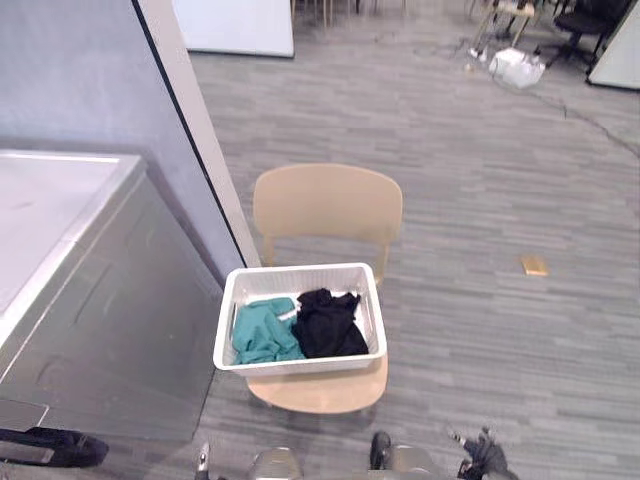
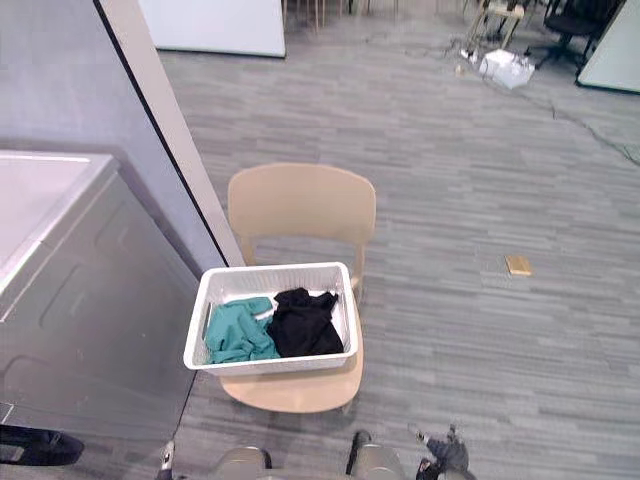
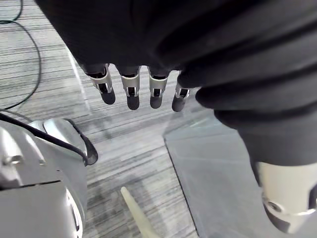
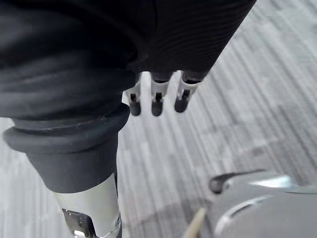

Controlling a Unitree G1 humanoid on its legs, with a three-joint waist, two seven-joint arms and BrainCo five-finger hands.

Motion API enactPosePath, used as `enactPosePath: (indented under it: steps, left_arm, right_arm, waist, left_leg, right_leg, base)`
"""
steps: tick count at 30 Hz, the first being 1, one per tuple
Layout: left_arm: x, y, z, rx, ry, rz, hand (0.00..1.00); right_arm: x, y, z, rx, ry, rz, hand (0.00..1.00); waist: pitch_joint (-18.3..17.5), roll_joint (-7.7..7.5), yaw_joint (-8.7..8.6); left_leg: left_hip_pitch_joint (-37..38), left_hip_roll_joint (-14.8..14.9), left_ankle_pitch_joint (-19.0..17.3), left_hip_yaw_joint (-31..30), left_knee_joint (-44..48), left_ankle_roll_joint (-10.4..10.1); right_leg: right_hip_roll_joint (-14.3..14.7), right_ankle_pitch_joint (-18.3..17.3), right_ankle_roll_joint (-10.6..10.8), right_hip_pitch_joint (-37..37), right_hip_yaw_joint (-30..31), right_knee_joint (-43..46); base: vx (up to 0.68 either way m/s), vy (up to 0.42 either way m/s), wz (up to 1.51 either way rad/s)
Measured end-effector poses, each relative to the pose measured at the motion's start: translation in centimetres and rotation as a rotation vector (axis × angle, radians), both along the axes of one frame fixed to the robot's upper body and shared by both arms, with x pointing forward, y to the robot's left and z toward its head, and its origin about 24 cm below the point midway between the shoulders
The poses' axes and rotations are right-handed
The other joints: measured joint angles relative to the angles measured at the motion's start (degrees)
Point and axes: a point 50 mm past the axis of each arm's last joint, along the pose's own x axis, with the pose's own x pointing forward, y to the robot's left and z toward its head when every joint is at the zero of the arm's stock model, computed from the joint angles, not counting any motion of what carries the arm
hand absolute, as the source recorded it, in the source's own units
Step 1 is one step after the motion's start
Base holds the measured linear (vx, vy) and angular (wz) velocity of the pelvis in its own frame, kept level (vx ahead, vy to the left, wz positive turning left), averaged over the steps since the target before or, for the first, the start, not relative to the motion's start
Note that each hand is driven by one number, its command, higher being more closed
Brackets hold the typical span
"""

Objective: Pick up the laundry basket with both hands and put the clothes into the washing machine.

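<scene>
**Stock on hand: basket and laundry on the chair, both my hands empty**

1. Pale wooden chair (image 1: 325, 205), curved back, standing on grey striped carpet; taken as reference for all entries.
2. White slatted plastic laundry basket (image 1: 300, 362), resting on the chair's seat and overhanging its left edge.
3. Teal crumpled garment (image 1: 262, 333), in the basket's left half.
4. Black crumpled garment (image 1: 325, 325), in the basket's right half, touching the teal one.
5. Grey washing machine (image 1: 90, 300), just left of the chair.
6. Small tan block (image 1: 534, 265), on the carpet well to the chair's right.
7. My left hand (image 3: 131, 91): fingers hanging straight and loose, nothing held, over carpet.
8. My right hand (image 4: 157, 99): fingers likewise straight, nothing held, over carpet.
</scene>
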Motion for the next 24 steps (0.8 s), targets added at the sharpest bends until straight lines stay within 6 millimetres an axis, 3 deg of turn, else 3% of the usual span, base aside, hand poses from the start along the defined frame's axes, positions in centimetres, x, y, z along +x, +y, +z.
enactPosePath:
  steps: [4,5,8,9,10,11,12,13,16,17,18,19,20,21,22,23,24]
  left_arm:
    - [-0.8,-0.3,-0.2,-0.03,0.017,0.012,0.0]
    - [-1.1,-0.2,-0.3,-0.032,0.025,0.028,0.0]
    - [-0.5,-0.2,-0.3,-0.035,0.022,0.01,0.0]
    - [-0.5,-0.2,-0.3,-0.033,0.028,0.0,0.0]
    - [-0.5,-0.1,-0.3,-0.029,0.032,-0.005,0.0]
    - [-0.7,-0.1,-0.4,-0.03,0.04,-0.007,0.0]
    - [-1.3,-0.4,-0.5,-0.044,0.061,-0.008,0.0]
    - [-1.6,-0.5,-0.6,-0.047,0.069,-0.009,0.0]
    - [-1.1,-0.3,-0.5,-0.031,0.072,-0.088,0.0]
    - [-0.9,0.0,-0.4,-0.02,0.074,-0.127,0.0]
    - [-0.5,0.0,-0.4,-0.013,0.075,-0.166,0.0]
    - [-0.4,0.3,-0.3,0.009,0.089,-0.211,0.0]
    - [-0.1,0.9,-0.2,0.032,0.093,-0.247,0.0]
    - [1.0,2.4,0.3,0.093,0.087,-0.34,0.0]
    - [2.0,3.4,0.7,0.14,0.09,-0.412,0.0]
    - [2.5,3.9,0.9,0.167,0.088,-0.447,0.0]
    - [2.5,4.1,1.0,0.186,0.086,-0.475,0.0]
  right_arm:
    - [-0.9,0.4,-0.7,0.04,0.052,-0.037,0.0]
    - [-0.7,0.6,-0.9,0.051,0.062,-0.025,0.0]
    - [0.0,1.0,-1.0,0.053,0.063,0.037,0.0]
    - [1.3,1.2,-0.8,0.055,0.035,0.053,0.0]
    - [2.2,1.4,-0.6,0.057,0.014,0.062,0.0]
    - [3.4,1.4,-0.3,0.056,-0.015,0.073,0.0]
    - [4.6,1.4,0.0,0.048,-0.048,0.086,0.0]
    - [5.0,1.3,0.2,0.041,-0.063,0.093,0.0]
    - [6.0,0.7,0.6,0.017,-0.094,0.116,0.0]
    - [5.8,0.5,0.5,0.011,-0.076,0.117,0.0]
    - [5.6,-0.1,0.5,-0.012,-0.054,0.121,0.0]
    - [4.7,-0.2,0.0,-0.016,0.007,0.135,0.0]
    - [4.1,0.3,-0.5,0.003,0.04,0.141,0.0]
    - [3.0,1.7,-1.2,0.054,0.089,0.143,0.0]
    - [2.8,2.8,-1.5,0.076,0.09,0.127,0.0]
    - [2.8,3.3,-1.5,0.084,0.092,0.117,0.0]
    - [2.7,3.3,-1.5,0.09,0.092,0.118,0.0]
  waist:
    - [-1.1,0.85,0.06]
    - [-1.6,0.26,0.0]
    - [-2.2,-0.47,0.07]
    - [-2.2,-0.8,0.14]
    - [-2.1,-1.01,0.14]
    - [-2.0,-0.87,0.19]
    - [-1.8,-1.22,0.29]
    - [-2.0,-0.9,0.23]
    - [-2.5,-0.29,-0.15]
    - [-2.6,-0.31,-0.44]
    - [-3.1,0.39,-0.84]
    - [-3.8,-0.36,-1.46]
    - [-4.0,-0.88,-1.95]
    - [-4.3,-2.3,-2.41]
    - [-3.2,-3.15,-2.11]
    - [-2.9,-4.36,-1.35]
    - [-2.8,-4.39,-1.37]
  left_leg:
    - [0.7,0.0,0.9,-2.8,-0.8,-1.1]
    - [-0.6,-0.5,2.0,-5.0,-1.3,-1.0]
    - [-5.0,-2.0,5.1,-8.5,-2.4,0.1]
    - [-6.2,-1.1,5.2,-5.2,-1.8,1.4]
    - [-7.7,0.4,4.5,-2.1,1.2,2.4]
    - [-10.0,3.1,3.1,0.0,11.0,2.7]
    - [-9.9,5.7,1.8,-0.1,19.8,2.3]
    - [-9.2,7.2,1.8,-0.6,23.1,2.2]
    - [-6.0,15.6,2.4,-3.7,28.1,2.2]
    - [-6.1,17.6,4.1,-3.7,26.2,2.7]
    - [-6.0,18.6,10.8,-3.7,20.1,4.0]
    - [-5.1,15.4,4.3,-3.5,14.2,-5.7]
    - [-5.3,14.4,2.1,-3.7,11.9,-9.0]
    - [-7.4,12.7,-2.1,-3.0,9.7,-10.3]
    - [-8.6,11.1,-4.7,-2.8,10.4,-10.5]
    - [-8.1,9.6,-4.9,-2.8,11.4,-10.3]
    - [-7.2,9.4,-4.9,-2.8,11.5,-10.1]
  right_leg:
    - [-0.5,-0.4,0.0,2.5,-3.2,-0.4]
    - [-1.1,-0.6,0.0,2.5,-5.4,-0.4]
    - [-3.7,-1.2,-0.3,1.1,-11.7,0.2]
    - [-5.0,-0.6,-1.1,-0.1,-13.5,0.4]
    - [-5.8,-0.4,-1.4,-0.5,-14.5,0.9]
    - [-7.4,-0.4,-1.5,-1.1,-15.8,2.4]
    - [-9.1,-0.2,-1.6,-0.9,-16.8,3.9]
    - [-9.9,-0.1,-1.3,-0.7,-17.2,4.5]
    - [-14.8,3.7,2.1,-1.8,-18.8,5.2]
    - [-16.5,5.6,3.1,-2.9,-19.4,4.9]
    - [-17.6,7.8,4.4,-3.8,-20.5,4.3]
    - [-20.2,11.5,5.5,-4.7,-21.2,1.9]
    - [-20.6,13.1,5.1,-4.7,-21.0,0.0]
    - [-20.4,14.3,4.9,-4.3,-21.0,-3.2]
    - [-21.1,17.9,2.5,-3.0,-19.9,-6.0]
    - [-21.9,21.2,1.2,-2.6,-17.3,-6.2]
    - [-21.2,22.1,0.5,-1.4,-15.3,-5.9]
  base:
    - [0.01,-0.035,0.44]
    - [-0.04,-0.05,0.84]
    - [-0.07,-0.028,1.1]
    - [-0.08,0.001,1.03]
    - [-0.07,0.03,0.8]
    - [-0.1,0.07,0.6]
    - [-0.1,0.096,0.51]
    - [-0.14,0.24,0.46]
    - [-0.12,0.365,0.6]
    - [-0.11,0.524,0.86]
    - [-0.14,0.588,1.02]
    - [-0.16,0.623,1.08]
    - [-0.19,0.631,1.26]
    - [-0.21,0.548,1.17]
    - [-0.26,0.591,0.88]
    - [-0.24,0.477,0.39]
    - [-0.2,0.351,0.15]
